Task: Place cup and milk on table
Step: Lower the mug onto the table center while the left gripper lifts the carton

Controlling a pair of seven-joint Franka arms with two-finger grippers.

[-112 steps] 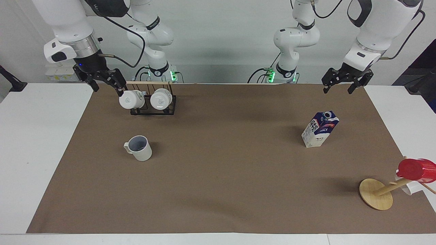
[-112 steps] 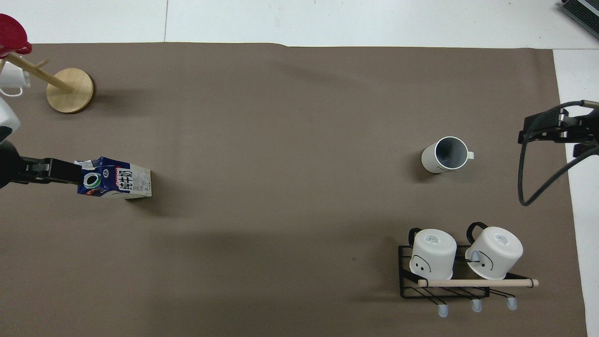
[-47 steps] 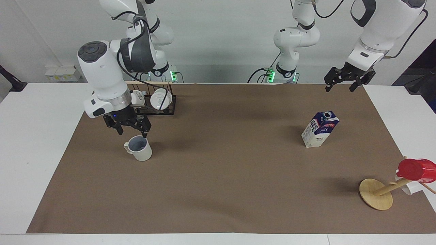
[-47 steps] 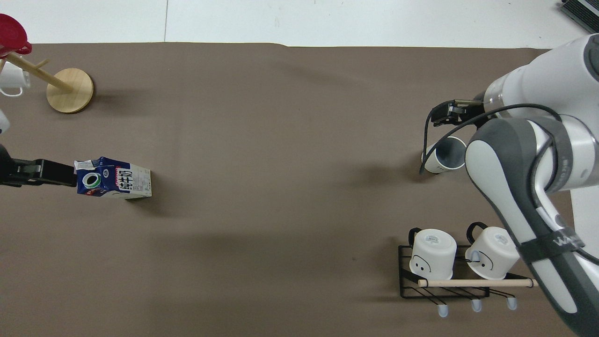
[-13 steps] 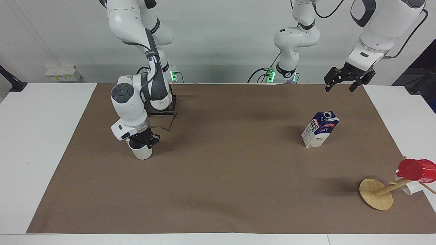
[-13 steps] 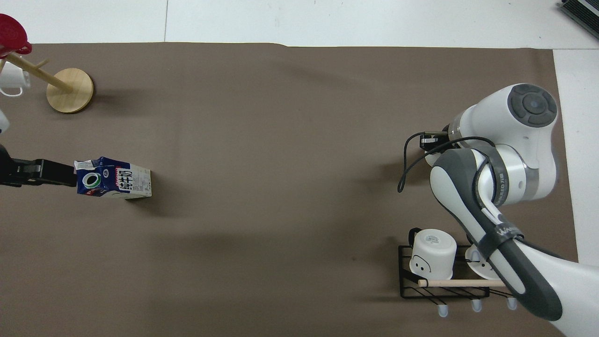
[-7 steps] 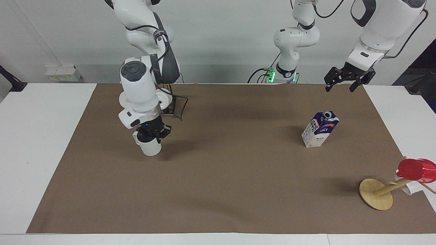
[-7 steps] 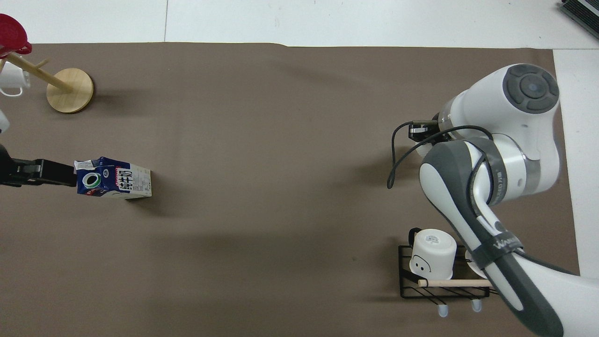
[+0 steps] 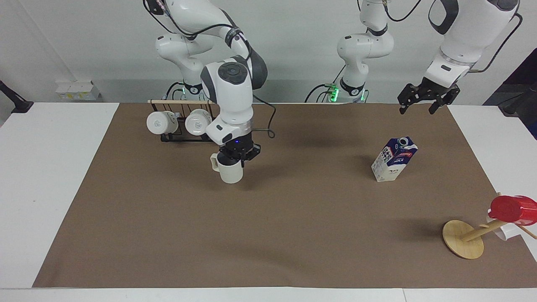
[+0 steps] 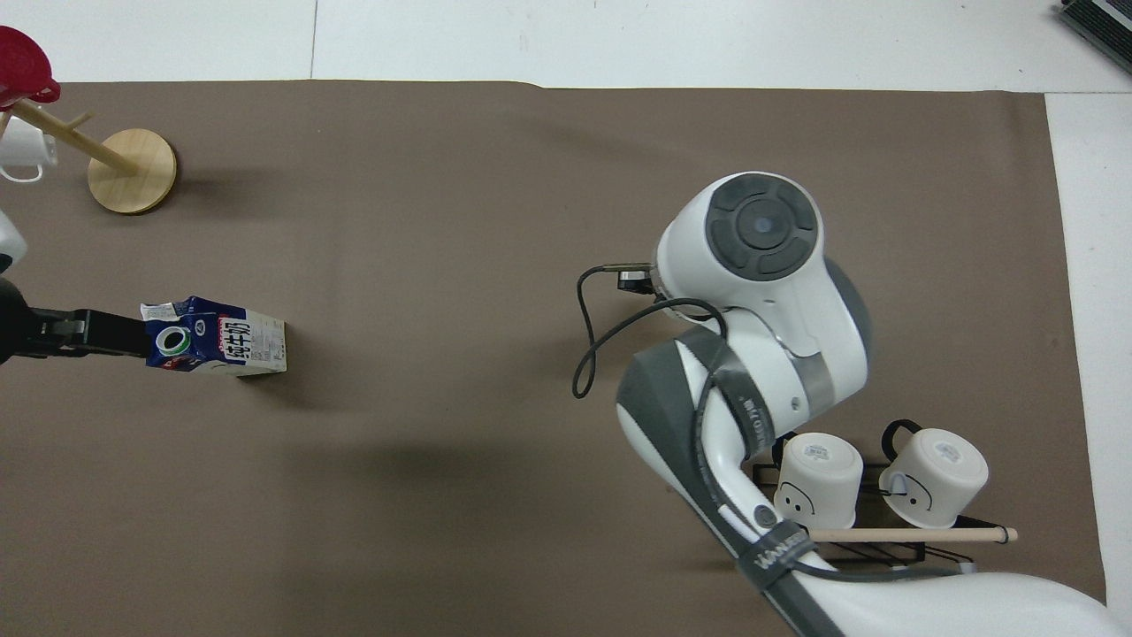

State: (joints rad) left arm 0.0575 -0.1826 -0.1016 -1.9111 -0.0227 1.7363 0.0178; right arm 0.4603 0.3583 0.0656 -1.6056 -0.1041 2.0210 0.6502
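Observation:
My right gripper (image 9: 235,160) is shut on the rim of the cream-white cup (image 9: 230,174) and holds it upright, low over the brown sheet (image 9: 293,218) of the table (image 9: 50,167), beside the mug rack and toward the table's middle. In the overhead view the right arm hides the cup. The milk (image 9: 394,159) stands on the sheet toward the left arm's end; it also shows in the overhead view (image 10: 217,336). My left gripper (image 9: 416,110) is open and empty, raised over the sheet's edge by the robots; the left arm is starting to move.
A black wire rack (image 9: 180,126) with two white printed mugs stands near the right arm's base, also in the overhead view (image 10: 849,495). A wooden mug tree (image 9: 463,243) with a red cup (image 9: 514,209) stands at the left arm's end, farther from the robots than the milk.
My right gripper came down on the cup, shut on its rim, lifted it and carried it toward the table's middle. The milk has not moved.

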